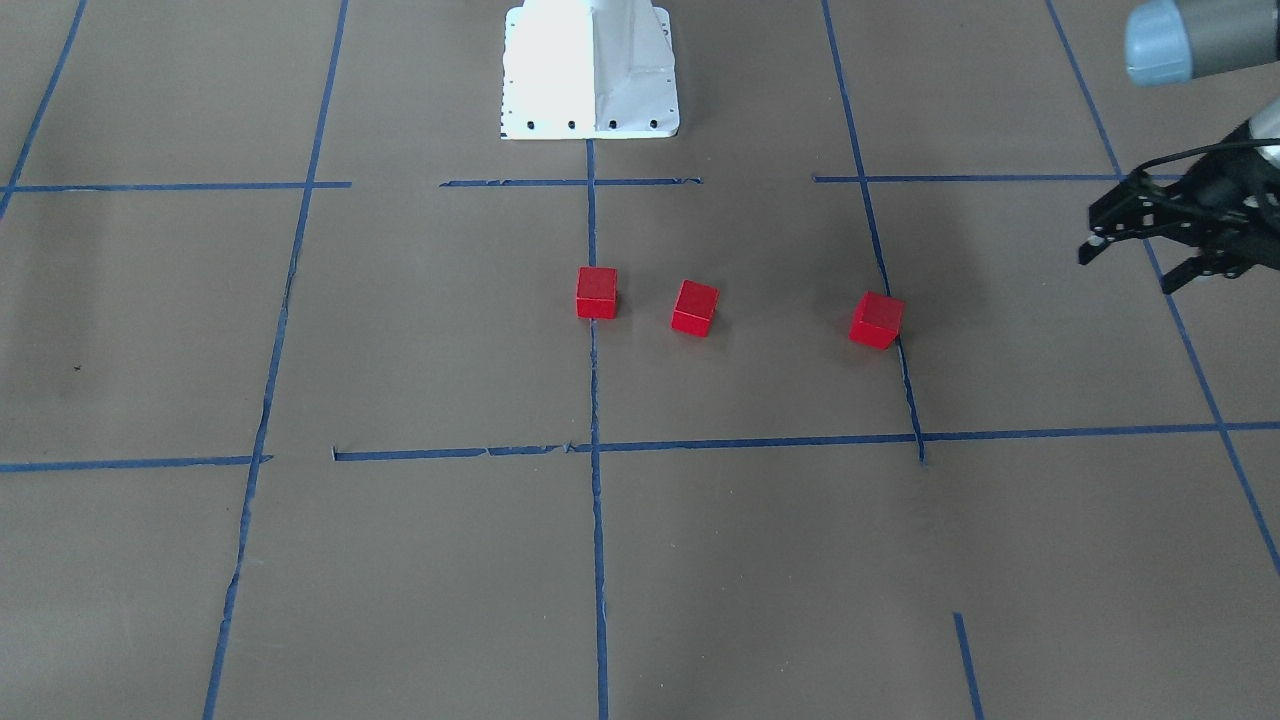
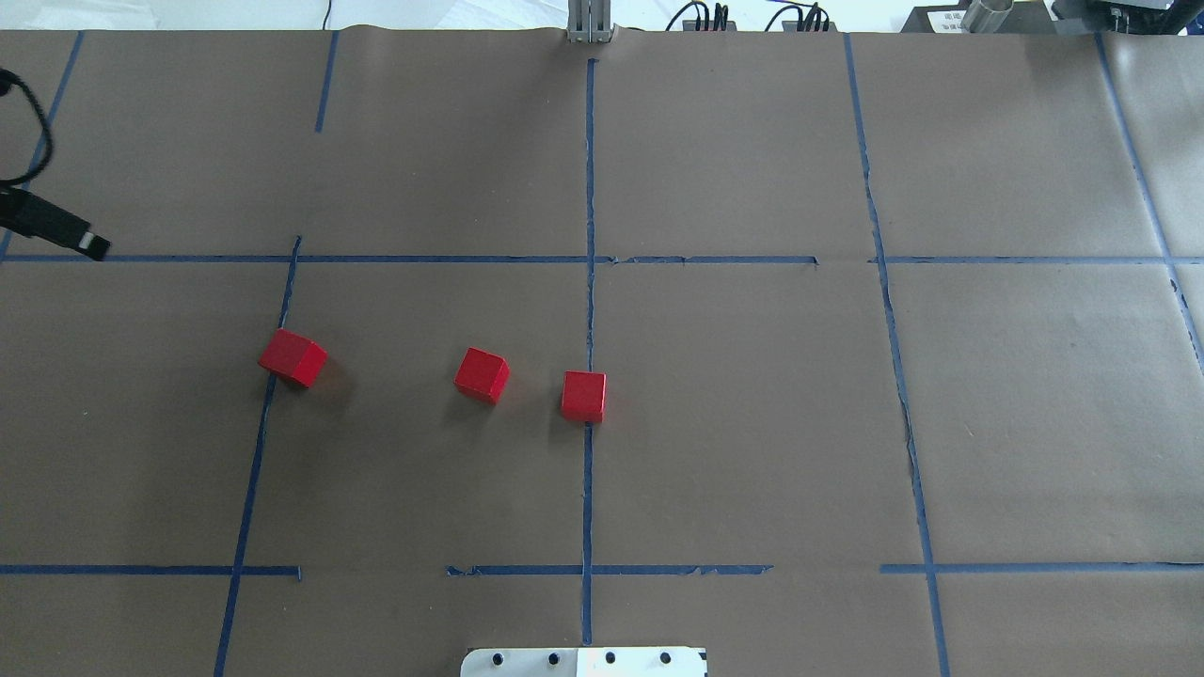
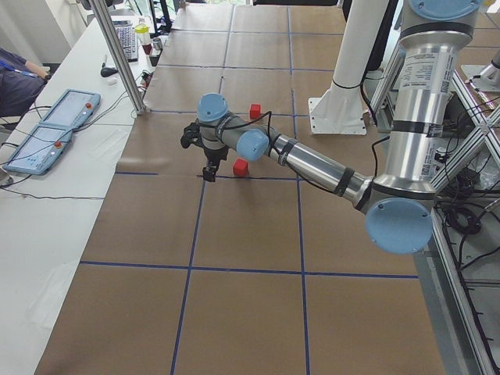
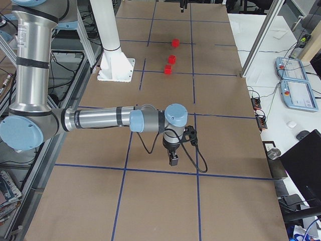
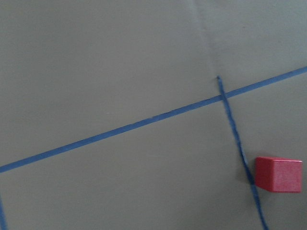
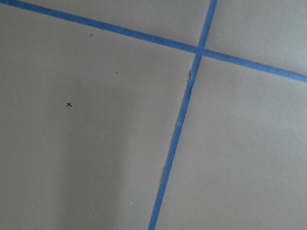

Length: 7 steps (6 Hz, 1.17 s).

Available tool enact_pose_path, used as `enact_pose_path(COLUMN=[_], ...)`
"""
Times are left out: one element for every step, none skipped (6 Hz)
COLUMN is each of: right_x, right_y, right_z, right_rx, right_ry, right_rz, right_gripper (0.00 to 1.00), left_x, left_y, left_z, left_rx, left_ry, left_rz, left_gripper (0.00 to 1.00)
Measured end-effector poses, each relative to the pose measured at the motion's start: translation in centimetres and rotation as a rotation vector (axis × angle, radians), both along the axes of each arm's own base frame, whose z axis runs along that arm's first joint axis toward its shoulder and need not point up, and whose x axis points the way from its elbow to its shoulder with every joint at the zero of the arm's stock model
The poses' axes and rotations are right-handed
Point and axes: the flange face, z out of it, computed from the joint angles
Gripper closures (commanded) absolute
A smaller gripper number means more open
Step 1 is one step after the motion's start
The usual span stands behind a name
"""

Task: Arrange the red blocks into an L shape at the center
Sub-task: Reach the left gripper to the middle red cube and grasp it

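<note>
Three red blocks lie apart in a rough row on the brown paper. In the front-facing view one block (image 1: 596, 292) sits on the centre tape line, one (image 1: 694, 308) just beside it, and one (image 1: 877, 320) farther towards the left arm's side. In the overhead view they are the outer block (image 2: 293, 357), the middle block (image 2: 482, 375) and the centre block (image 2: 583, 396). My left gripper (image 1: 1128, 268) hangs open and empty, well off to the side of the outer block (image 5: 278, 175). My right gripper (image 4: 173, 158) shows only in the exterior right view, far from the blocks; it is empty, but I cannot tell whether it is open or closed.
Blue tape lines (image 2: 590, 282) divide the paper into grid cells. The white robot base (image 1: 590, 70) stands at the table edge behind the centre line. Operator pendants (image 3: 55, 129) lie on the side bench.
</note>
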Motion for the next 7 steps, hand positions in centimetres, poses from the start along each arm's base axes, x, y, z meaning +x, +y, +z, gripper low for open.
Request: enact_pose_path(right_x=[0.3,0.4,0.4,0.4,0.4,0.4,0.4], right_y=[0.8,1.0,1.0,1.0,1.0,1.0,1.0], right_z=[0.5,0.6,0.6,0.6,0.6,0.6,0.6], right_rx=[-0.019,-0.026,-0.027,-0.027,-0.028,-0.028,-0.029], right_ry=[0.000,0.000,0.000,0.000,0.001,0.001,0.001], right_rz=[0.015,0.021,0.023,0.024,0.025,0.025,0.025], right_gripper=[0.00,0.00,0.00,0.00,0.00,0.00,0.00], left_x=[6.1,11.8,18.0,23.7,27.8,30.8,33.1], left_y=[0.6,1.5,2.8,4.0,5.1,5.8,6.0], left_z=[-4.2,-7.8,-10.5,-12.5,-13.7,-14.3,-14.6], left_rx=[-0.037,-0.071,-0.107,-0.132,-0.139,-0.143,-0.154], left_ry=[0.020,0.013,-0.002,-0.017,-0.031,-0.045,-0.058], left_rz=[-0.005,-0.048,-0.097,-0.137,-0.160,-0.168,-0.167], left_gripper=[0.00,0.00,0.00,0.00,0.00,0.00,0.00])
